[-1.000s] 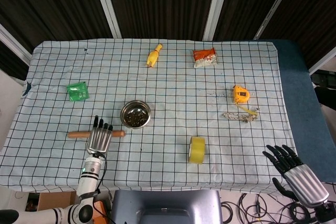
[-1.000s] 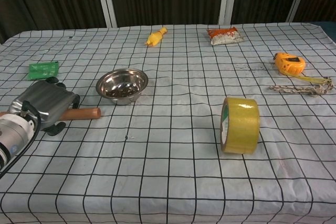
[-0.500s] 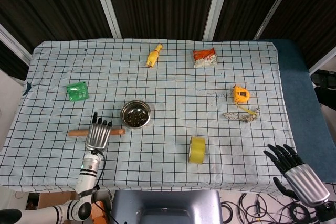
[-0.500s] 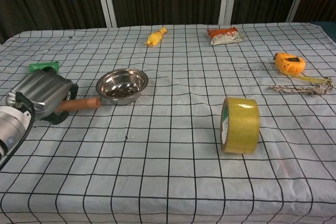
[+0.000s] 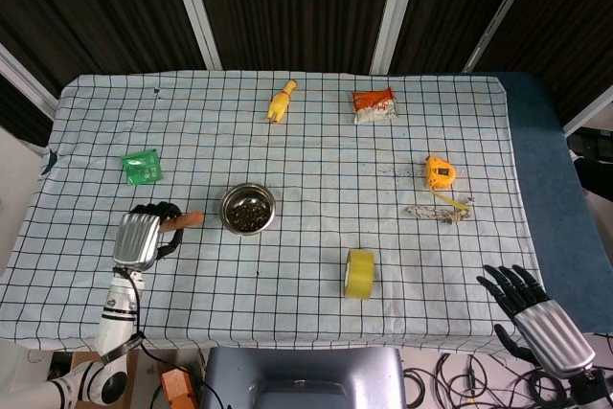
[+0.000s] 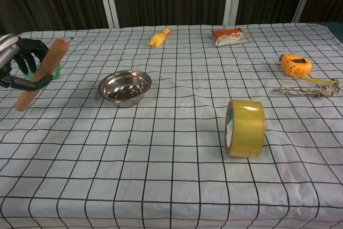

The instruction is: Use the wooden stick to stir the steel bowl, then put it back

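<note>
My left hand [image 5: 142,234] [image 6: 16,60] grips the wooden stick [image 6: 42,74] [image 5: 182,221] and holds it tilted above the cloth, left of the steel bowl [image 5: 248,209] [image 6: 124,87]. The stick's upper end points toward the bowl, a short way from its rim. The bowl holds dark bits at its bottom. My right hand [image 5: 533,316] hangs open off the table's near right corner, fingers spread, seen only in the head view.
A yellow tape roll [image 5: 359,273] [image 6: 245,127] stands near the front. A green packet [image 5: 142,167], a yellow toy [image 5: 281,102], an orange snack bag [image 5: 373,104], an orange tape measure [image 5: 440,172] and a rope piece [image 5: 439,213] lie around the checked cloth [image 5: 316,237].
My left hand closed on the stick, lifted it off the cloth and turned it; the stick went from lying flat to tilted in the air. The right hand barely moved.
</note>
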`<state>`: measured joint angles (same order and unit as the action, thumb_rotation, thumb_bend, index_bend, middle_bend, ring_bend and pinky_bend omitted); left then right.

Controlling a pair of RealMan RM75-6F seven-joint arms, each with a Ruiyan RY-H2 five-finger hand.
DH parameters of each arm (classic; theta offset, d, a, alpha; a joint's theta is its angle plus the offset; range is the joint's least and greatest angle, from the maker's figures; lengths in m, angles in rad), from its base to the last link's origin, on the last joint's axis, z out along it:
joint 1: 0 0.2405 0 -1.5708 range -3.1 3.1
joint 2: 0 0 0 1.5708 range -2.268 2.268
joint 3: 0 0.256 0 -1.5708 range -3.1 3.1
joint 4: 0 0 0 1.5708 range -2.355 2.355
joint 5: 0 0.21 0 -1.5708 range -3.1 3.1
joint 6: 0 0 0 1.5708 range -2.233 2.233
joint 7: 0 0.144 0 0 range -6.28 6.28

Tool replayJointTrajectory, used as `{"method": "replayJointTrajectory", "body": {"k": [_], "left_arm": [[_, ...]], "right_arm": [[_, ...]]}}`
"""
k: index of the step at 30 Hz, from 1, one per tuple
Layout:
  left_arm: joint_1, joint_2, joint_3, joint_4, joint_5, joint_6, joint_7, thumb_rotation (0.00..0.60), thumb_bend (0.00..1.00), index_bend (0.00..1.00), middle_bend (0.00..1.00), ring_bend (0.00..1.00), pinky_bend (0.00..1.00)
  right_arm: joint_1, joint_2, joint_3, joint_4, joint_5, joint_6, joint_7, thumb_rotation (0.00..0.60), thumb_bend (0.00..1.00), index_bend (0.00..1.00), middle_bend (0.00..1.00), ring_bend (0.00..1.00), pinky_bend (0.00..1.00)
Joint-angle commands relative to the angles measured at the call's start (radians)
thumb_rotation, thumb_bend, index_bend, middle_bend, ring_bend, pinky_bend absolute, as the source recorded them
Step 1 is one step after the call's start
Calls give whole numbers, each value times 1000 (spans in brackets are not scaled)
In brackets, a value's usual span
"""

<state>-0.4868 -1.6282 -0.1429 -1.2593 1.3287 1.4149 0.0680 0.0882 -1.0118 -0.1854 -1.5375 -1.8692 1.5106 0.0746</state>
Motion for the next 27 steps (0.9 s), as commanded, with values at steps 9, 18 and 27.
{"method": "replayJointTrajectory", "body": {"k": [9, 18, 27], "left_arm": [[82, 5, -40, -8, 87, 86, -569, 600, 482, 676, 674, 509, 493], [102, -37, -11, 58, 53, -61, -884, 600, 482, 680, 654, 494, 475], [109, -75, -17, 141, 81, -46, -941, 600, 497, 678, 630, 472, 452]], "right_arm": [[-1, -10, 0, -6, -8, -9, -25, 600, 429, 0, 0, 0, 5], [-12, -24, -2, 10, -35, 21, -30, 600, 429, 0, 0, 0, 5], [-10, -22, -6, 10, -41, 14, -33, 600, 429, 0, 0, 0, 5]]}}
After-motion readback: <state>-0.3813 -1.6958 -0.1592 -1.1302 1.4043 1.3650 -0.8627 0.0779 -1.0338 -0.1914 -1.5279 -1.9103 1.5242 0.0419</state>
